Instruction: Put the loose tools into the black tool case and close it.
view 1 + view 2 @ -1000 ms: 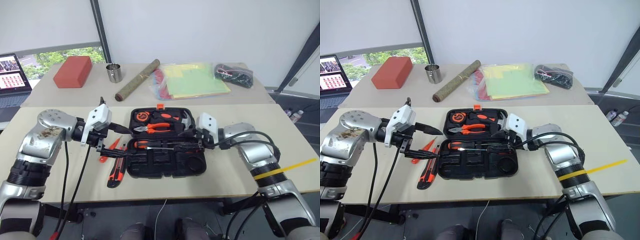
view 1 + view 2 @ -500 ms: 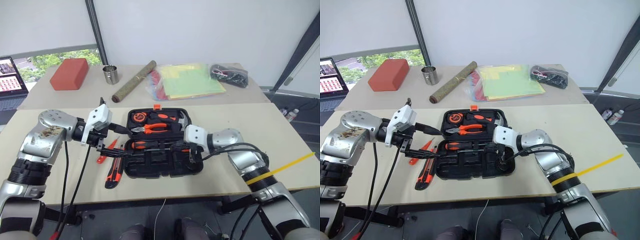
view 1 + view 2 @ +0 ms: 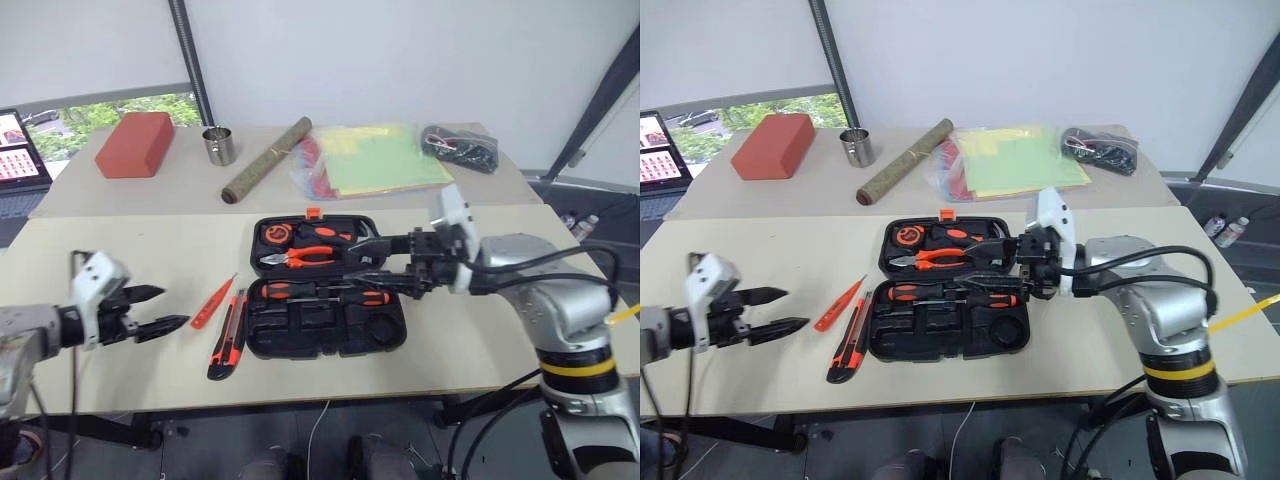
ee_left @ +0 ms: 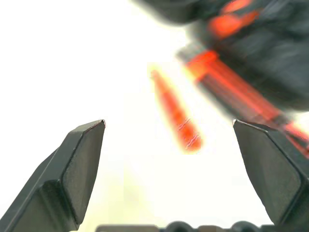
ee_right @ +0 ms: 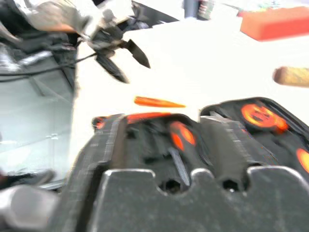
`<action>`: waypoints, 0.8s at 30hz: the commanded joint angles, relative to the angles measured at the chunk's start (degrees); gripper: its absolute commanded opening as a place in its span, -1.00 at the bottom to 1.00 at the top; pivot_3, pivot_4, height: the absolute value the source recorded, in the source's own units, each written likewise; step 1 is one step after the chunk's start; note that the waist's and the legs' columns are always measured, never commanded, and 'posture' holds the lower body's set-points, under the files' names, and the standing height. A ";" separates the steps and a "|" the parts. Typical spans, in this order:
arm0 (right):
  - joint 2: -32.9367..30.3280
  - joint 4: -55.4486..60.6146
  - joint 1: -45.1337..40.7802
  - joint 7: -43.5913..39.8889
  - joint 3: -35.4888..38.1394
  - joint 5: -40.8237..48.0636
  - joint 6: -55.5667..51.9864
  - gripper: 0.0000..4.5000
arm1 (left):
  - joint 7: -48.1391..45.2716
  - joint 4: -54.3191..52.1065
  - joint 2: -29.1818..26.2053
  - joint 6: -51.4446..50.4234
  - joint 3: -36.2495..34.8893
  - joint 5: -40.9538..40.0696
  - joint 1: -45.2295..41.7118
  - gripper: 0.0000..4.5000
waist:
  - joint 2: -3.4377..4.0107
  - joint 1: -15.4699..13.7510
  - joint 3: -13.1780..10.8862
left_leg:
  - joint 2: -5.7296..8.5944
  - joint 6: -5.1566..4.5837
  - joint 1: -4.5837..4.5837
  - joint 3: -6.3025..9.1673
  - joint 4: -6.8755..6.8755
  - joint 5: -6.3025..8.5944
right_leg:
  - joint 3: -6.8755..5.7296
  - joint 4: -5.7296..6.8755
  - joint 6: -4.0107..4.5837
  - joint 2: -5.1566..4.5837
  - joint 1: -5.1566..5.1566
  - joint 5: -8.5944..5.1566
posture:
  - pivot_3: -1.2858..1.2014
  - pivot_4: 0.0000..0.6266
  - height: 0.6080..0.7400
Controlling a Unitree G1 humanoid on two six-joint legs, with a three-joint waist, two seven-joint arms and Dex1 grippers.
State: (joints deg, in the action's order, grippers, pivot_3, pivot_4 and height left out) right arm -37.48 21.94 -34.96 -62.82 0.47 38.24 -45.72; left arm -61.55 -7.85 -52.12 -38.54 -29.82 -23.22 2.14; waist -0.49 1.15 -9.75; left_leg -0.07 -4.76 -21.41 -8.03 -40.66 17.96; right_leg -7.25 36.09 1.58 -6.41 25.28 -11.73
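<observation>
Screwdrivers (image 3: pixel 320 292) now lie in the black tool case (image 3: pixel 325 325); right gripper (image 3: pixel 385 262) has lifted clear, jaws parted and empty. Left gripper (image 3: pixel 160 308) swung out toward 9 o'clock, jaws wide. Tester pen (image 3: pixel 213 301) and utility knife (image 3: pixel 226 348) remain on the table (image 3: pixel 120 250).

A pale beige desk (image 3: pixel 150 250) holds an open black plastic tool case (image 3: pixel 322 285). Just beside the case lie an orange-and-black utility knife (image 3: pixel 226 347) and a slim orange tester pen (image 3: pixel 213 302). On the far desk sit a red block (image 3: pixel 135 144), a small metal cup (image 3: pixel 218 146), a brown roll (image 3: pixel 265 160), a bag of coloured papers (image 3: pixel 375 160) and a dark bundle (image 3: pixel 462 147).
</observation>
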 commanded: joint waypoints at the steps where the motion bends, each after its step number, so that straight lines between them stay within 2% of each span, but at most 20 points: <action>1: -1.50 4.53 1.21 1.51 1.27 3.60 -2.39 0.98 | 2.63 -6.97 0.44 -3.60 -3.53 -2.24 4.73 1.00 | 0.01 -0.69 -0.01 | 0.05 0.03 0.04 0.00 0.00 0.02 | 0.01 0.00 -0.01 -0.06 -0.03 0.00 | 0.03 -0.52 0.94; 4: -1.84 6.04 2.34 2.70 0.68 3.92 -2.53 0.98 | 5.56 -8.97 0.00 -8.55 0.00 -4.08 1.92 1.00 | -0.01 -2.00 -0.01 | 0.09 0.09 0.04 0.00 -0.01 0.05 | -0.01 0.02 -0.05 -0.15 -0.05 0.03 | 0.03 -0.52 0.94; 8: -1.81 7.10 3.65 4.67 -0.15 2.75 -1.24 0.98 | 11.33 -9.57 -0.31 -12.51 9.91 -1.39 -5.99 1.00 | -0.04 -2.51 0.01 | 0.14 0.11 0.05 -0.03 -0.02 0.05 | 0.02 0.03 -0.06 -0.18 -0.06 0.20 | 0.03 -0.52 0.94; 12: -1.76 8.40 4.79 6.34 -0.81 2.92 -1.41 0.98 | 16.48 -6.34 2.50 -19.62 19.82 -0.55 -17.70 1.00 | -0.07 -2.11 0.02 | 0.16 0.11 0.05 -0.09 -0.02 0.03 | 0.06 0.11 -0.03 -0.09 -0.06 0.24 | 0.03 -0.52 0.94; 18: -0.99 9.93 6.04 9.30 -1.24 2.63 -0.48 0.98 | 20.72 3.47 3.92 -20.36 32.08 6.05 -26.48 1.00 | -0.09 -1.06 0.04 | 0.12 -0.33 0.06 -0.21 0.03 -0.26 | 0.02 0.03 -0.01 0.44 -0.03 0.19 | 0.03 -0.52 0.94; 22: -1.34 10.61 7.07 10.97 -0.26 2.86 -0.42 1.00 | 20.70 7.76 4.59 -18.41 33.15 7.11 -28.05 0.53 | -0.08 -0.95 0.05 | 0.13 -0.28 0.24 -0.27 0.12 -0.24 | 0.15 0.04 -0.01 0.25 -0.12 0.11 | 0.03 -0.52 0.94; 24: -1.65 10.82 7.80 11.72 0.77 3.56 -0.68 1.00 | 19.86 7.57 4.04 -18.25 33.52 7.16 -27.71 0.21 | -0.10 -0.93 0.06 | 0.08 -0.20 0.26 -0.27 0.12 -0.21 | 0.17 0.06 -0.15 0.20 -0.13 0.03 | 0.03 -0.52 0.94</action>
State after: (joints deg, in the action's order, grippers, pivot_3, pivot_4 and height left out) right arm -38.69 30.74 -27.48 -51.94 -1.22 40.71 -47.49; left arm -40.84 -1.26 -47.39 -56.17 2.20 -16.84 -26.54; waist -0.59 0.21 -9.68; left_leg 0.01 -4.72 -21.14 -8.31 -40.53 17.89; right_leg -7.06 36.17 1.40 -6.27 25.16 -11.72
